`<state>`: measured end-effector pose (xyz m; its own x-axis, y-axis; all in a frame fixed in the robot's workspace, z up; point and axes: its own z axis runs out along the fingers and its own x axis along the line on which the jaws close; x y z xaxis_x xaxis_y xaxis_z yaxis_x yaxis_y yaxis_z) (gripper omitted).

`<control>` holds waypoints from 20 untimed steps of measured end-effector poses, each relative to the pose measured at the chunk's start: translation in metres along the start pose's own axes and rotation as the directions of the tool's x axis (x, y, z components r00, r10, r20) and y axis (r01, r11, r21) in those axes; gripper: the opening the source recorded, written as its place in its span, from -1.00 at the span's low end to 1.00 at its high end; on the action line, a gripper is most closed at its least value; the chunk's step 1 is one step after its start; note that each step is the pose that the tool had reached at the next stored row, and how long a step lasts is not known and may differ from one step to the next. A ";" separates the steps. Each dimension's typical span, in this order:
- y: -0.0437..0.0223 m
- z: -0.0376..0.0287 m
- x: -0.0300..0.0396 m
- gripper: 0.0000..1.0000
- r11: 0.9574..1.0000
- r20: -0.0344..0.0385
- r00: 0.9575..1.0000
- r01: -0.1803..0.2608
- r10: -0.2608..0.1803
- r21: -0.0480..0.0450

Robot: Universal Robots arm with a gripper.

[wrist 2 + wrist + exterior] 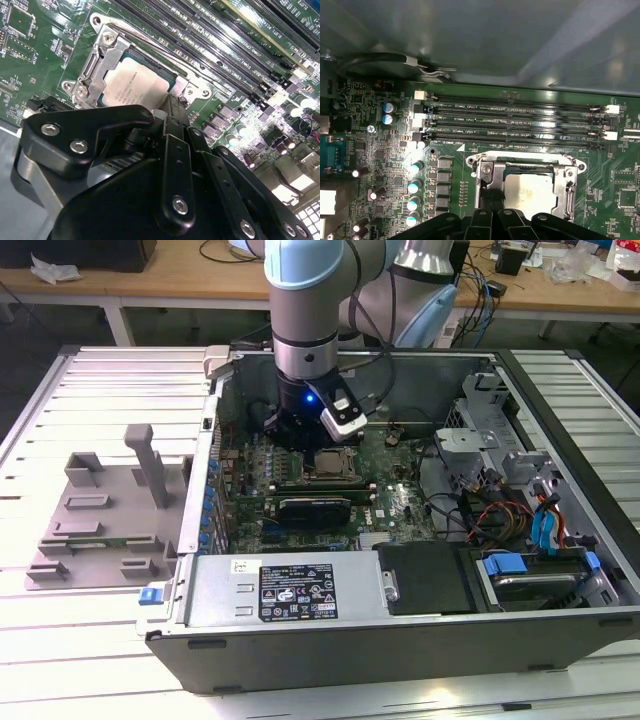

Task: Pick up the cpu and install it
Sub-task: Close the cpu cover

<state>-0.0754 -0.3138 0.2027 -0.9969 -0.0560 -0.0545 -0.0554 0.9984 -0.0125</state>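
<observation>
Silvery cpu (136,84) lies flat in socket (93,72) — top upward.

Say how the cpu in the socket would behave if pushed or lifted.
The cpu looks flat with a metal top, so probably stiff, unlikely to roll. Its smooth top may be slippery. Sitting inside the socket frame, it likely resists sideways pushes.

One cpu (136,82); one hand (169,107); one computer case (420,645); one grey fixture (100,530).
</observation>
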 end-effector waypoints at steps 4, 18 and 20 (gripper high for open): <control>0.0001 0.0004 -0.0001 -0.79 1.000 0.000 1.000 0.000 0.000 0.000; 0.0000 -0.0097 -0.0006 -0.79 1.000 0.001 1.000 0.003 -0.003 -0.001; 0.0001 -0.0046 -0.0003 -0.79 1.000 0.001 1.000 0.009 -0.009 -0.001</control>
<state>-0.0754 -0.3137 0.2073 -0.9963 -0.0650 -0.0556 -0.0644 0.9979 -0.0115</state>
